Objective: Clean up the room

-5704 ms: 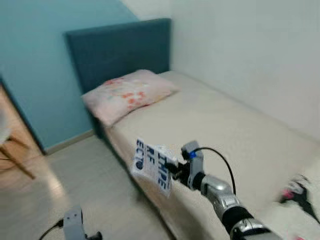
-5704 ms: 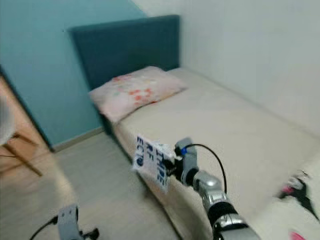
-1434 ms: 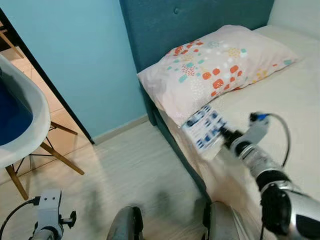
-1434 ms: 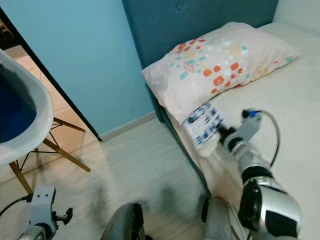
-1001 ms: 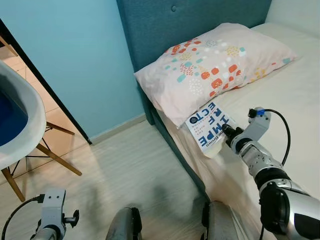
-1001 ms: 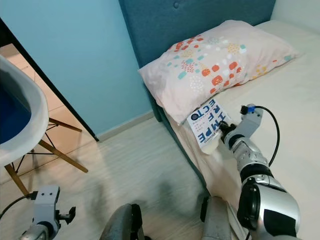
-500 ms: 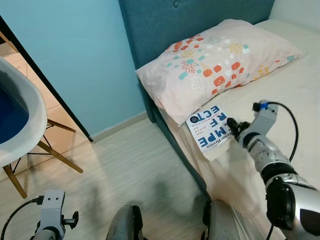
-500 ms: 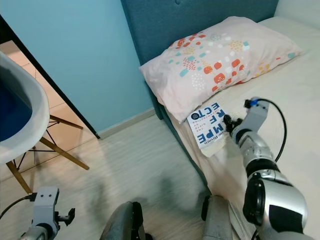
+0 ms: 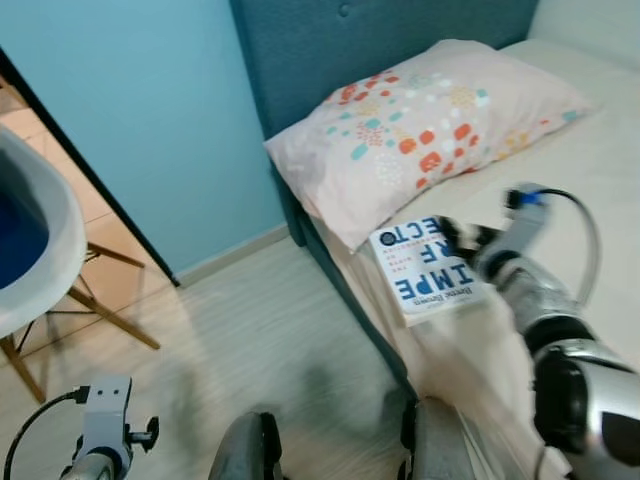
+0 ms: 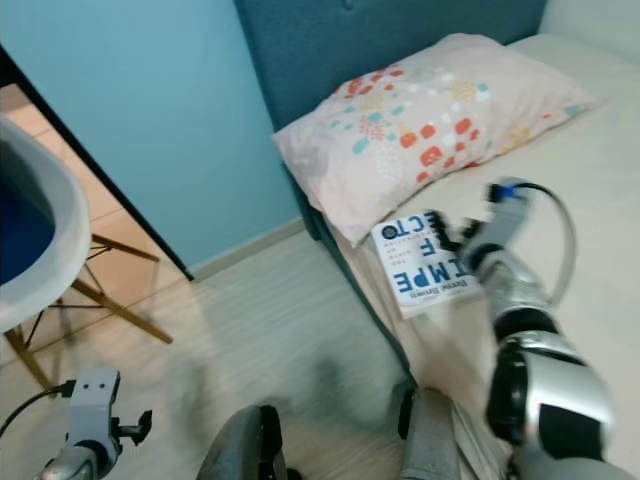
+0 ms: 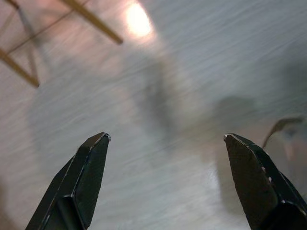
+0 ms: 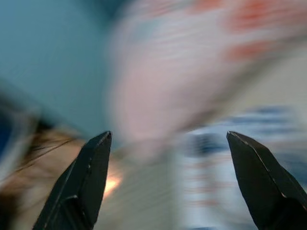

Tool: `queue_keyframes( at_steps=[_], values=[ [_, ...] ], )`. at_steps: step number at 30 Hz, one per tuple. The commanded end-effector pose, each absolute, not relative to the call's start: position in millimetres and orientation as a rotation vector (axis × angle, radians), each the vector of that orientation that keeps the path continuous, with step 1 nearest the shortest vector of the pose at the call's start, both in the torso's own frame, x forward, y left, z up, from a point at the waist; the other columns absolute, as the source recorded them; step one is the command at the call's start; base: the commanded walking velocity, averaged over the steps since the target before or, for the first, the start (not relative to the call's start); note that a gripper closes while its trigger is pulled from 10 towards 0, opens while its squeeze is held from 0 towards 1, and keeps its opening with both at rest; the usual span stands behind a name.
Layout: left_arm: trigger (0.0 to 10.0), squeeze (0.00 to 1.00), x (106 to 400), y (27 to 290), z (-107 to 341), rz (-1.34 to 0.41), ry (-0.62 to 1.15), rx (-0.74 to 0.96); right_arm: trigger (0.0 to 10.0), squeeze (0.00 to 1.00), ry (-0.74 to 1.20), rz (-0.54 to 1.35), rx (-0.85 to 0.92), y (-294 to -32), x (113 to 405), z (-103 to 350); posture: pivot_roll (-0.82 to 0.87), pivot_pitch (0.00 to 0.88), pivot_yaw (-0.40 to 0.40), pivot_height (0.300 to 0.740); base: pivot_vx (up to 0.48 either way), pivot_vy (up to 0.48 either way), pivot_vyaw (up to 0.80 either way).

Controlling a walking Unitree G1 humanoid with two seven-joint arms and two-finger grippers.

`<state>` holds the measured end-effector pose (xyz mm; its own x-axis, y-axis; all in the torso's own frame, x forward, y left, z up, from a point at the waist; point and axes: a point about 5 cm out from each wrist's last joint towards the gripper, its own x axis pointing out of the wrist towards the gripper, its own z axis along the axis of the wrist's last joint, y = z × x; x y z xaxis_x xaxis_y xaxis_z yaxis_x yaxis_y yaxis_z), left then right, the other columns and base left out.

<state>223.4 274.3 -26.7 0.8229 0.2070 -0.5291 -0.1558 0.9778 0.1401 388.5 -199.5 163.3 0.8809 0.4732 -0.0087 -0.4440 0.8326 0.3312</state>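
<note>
A white book (image 9: 430,268) with big blue letters lies flat on the bed's corner, just below the pillow (image 9: 420,140). My right gripper (image 9: 452,236) hovers at the book's far right edge, blurred by motion. In the right wrist view its fingers (image 12: 91,182) stand wide open with nothing between them, and the book (image 12: 240,163) is a blue-and-white smear under them. My left gripper (image 11: 165,139) hangs low on my left over the pale wood floor (image 11: 158,72), open and holding nothing.
The cream mattress (image 9: 600,190) runs off to the right against a dark teal headboard (image 9: 350,40). A white shell chair (image 9: 30,250) on wooden legs stands at the left by a doorway. Bare floor (image 9: 260,330) lies between chair and bed.
The right gripper carried the book to the bed's corner, set it down by the pillow and let go. It is now open and shifting over the book.
</note>
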Motion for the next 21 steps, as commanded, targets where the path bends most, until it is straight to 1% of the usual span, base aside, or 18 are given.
queue_keyframes(
  at_steps=[1,2,3,4,5,6,7,9,11,12,13,17,21],
  values=[
    [10.0,0.0,210,277,-36,0.212,0.625,0.088,10.0,0.0,0.127,0.63,0.329,-184,384,156,0.03,0.219,0.108,0.6,0.0,0.0,0.0],
    [10.0,0.0,211,275,-36,0.211,0.624,0.086,10.0,0.0,0.198,0.762,0.263,-167,376,142,0.02,0.218,0.108,0.6,0.0,0.0,0.0],
    [10.0,0.0,211,275,-36,0.211,0.624,0.086,10.0,0.0,0.198,0.762,0.263,-167,376,142,0.02,0.218,0.108,0.6,0.0,0.0,0.0],
    [10.0,0.0,212,274,-36,0.21,0.623,0.084,10.0,0.0,0.249,0.849,0.219,-155,370,133,0.02,0.218,0.108,0.6,0.0,0.0,0.0],
    [10.0,0.0,213,273,-36,0.208,0.621,0.082,10.0,0.0,0.362,0.914,0.128,-145,360,113,0.02,0.217,0.108,0.6,0.0,0.0,0.0],
    [10.0,0.0,213,272,-36,0.207,0.619,0.08,10.0,0.0,0.456,0.958,0.076,-138,352,96,0.02,0.219,0.106,0.6,0.0,0.0,0.0],
    [10.0,0.0,213,272,-36,0.206,0.618,0.079,10.0,0.0,0.51,0.975,0.051,-136,347,88,0.02,0.219,0.106,0.6,0.0,0.0,0.0],
    [10.0,0.0,213,271,-36,0.205,0.618,0.077,10.0,0.0,0.549,0.961,0.027,-134,344,80,0.01,0.224,0.105,0.6,0.0,0.0,0.0],
    [10.0,0.0,212,271,-37,0.205,0.621,0.076,10.0,0.0,0.597,0.865,0.012,-135,344,72,0.01,0.228,0.103,0.6,0.0,0.0,0.0],
    [10.0,0.0,212,271,-37,0.205,0.621,0.076,10.0,0.0,0.597,0.865,0.012,-135,344,72,0.01,0.228,0.103,0.6,0.0,0.0,0.0],
    [10.0,0.0,209,269,-39,0.205,0.625,0.073,10.0,0.0,0.664,0.743,0.057,-138,342,62,0.01,0.235,0.097,0.6,0.0,0.0,0.0],
    [10.0,0.0,207,268,-40,0.205,0.626,0.071,10.0,0.0,0.709,0.69,0.074,-141,337,53,0.02,0.239,0.094,0.6,0.0,0.0,0.0],
    [10.0,0.0,205,267,-42,0.206,0.629,0.069,10.0,0.0,0.7,0.639,0.098,-139,335,48,0.02,0.244,0.09,0.6,0.0,0.0,0.0]
  ],
)
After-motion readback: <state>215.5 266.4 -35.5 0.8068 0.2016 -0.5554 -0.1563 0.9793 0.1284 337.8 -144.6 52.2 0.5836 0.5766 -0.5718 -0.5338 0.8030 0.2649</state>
